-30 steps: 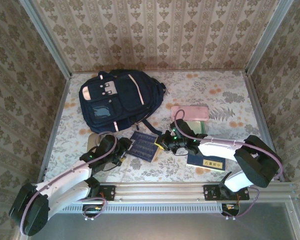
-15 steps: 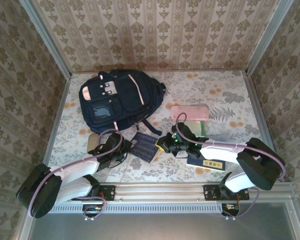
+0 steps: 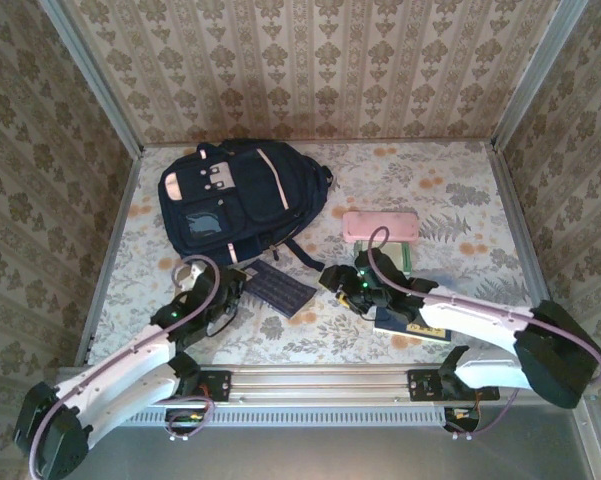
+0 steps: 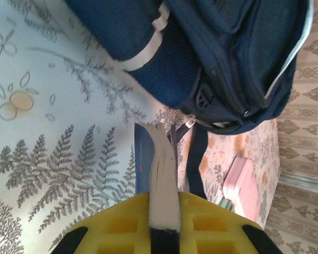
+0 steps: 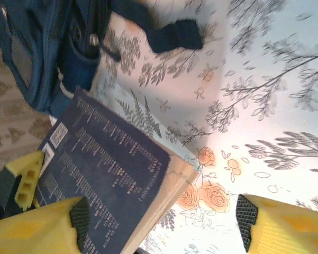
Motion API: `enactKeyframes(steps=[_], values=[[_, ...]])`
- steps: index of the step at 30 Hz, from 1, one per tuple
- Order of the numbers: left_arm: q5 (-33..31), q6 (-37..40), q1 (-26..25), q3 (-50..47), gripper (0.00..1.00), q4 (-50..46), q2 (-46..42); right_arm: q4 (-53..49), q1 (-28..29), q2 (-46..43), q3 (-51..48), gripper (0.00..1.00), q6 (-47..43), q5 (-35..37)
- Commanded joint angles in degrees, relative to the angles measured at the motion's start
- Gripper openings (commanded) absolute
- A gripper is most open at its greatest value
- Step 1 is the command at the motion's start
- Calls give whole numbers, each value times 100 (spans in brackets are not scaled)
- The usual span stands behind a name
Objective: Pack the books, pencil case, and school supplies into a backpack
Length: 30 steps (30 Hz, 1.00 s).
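Overhead look at a floral-patterned table (image 3: 460,190) with two robot arms reaching in from its near edge. At the far left corner, the navy backpack (image 3: 242,195) lying flat, front pockets up; nothing visible inside, and impossible to tell whether the main compartment is unzipped. Just in front of it, toward the middle of the table, the dark blue book (image 3: 282,290) with rows of text, cover up. Left gripper (image 3: 238,295) clamped tight on the book's left edge; in the left wrist view, pale page edges (image 4: 163,180) pinched between the yellow pads (image 4: 116,222), with the backpack (image 4: 222,53) straight ahead, probably so the book can be carried edge-first toward the bag. Right gripper (image 3: 332,277) at the book's opposite side with jaws spread wide and holding nothing; in the right wrist view, the book (image 5: 106,180) lying next to one yellow finger, bare table between the two, apparently leaving the book to the left arm alone. Packing judged barely begun: the pale pink pencil case (image 3: 380,224) out on the table right of centre, the green-and-white pad (image 3: 400,256) just nearer than it, and a navy book with a yellow label (image 3: 412,327) close to the near edge, partly under the right arm.
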Motion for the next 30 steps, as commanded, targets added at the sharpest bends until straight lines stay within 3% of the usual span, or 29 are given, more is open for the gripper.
enactKeyframes(steps=[1,7,11,17,20,26,30], values=[[-380,727,-37,496,0,-163,-181,-1030,-20,-466,278,87,-446,691],[155,2514,-18,1187,0,202,-129,-1669,-63,-1023,779,89,-1412,973],[683,3329,-6,1509,0,316,-170,-1503,-77,-1238,992,89,-2003,785],[2247,4683,-10,1612,0,1536,-237,-1516,-134,-1193,1536,95,-2700,220],[2873,5299,0,1985,0,1383,-132,-1220,-153,-1095,1742,94,-3097,-250],[3903,5572,60,2374,0,1558,-85,-894,-336,-812,2162,98,-3804,-457],[4521,5260,144,2341,0,2210,-79,-273,-629,-405,2264,100,-3859,-1337]])
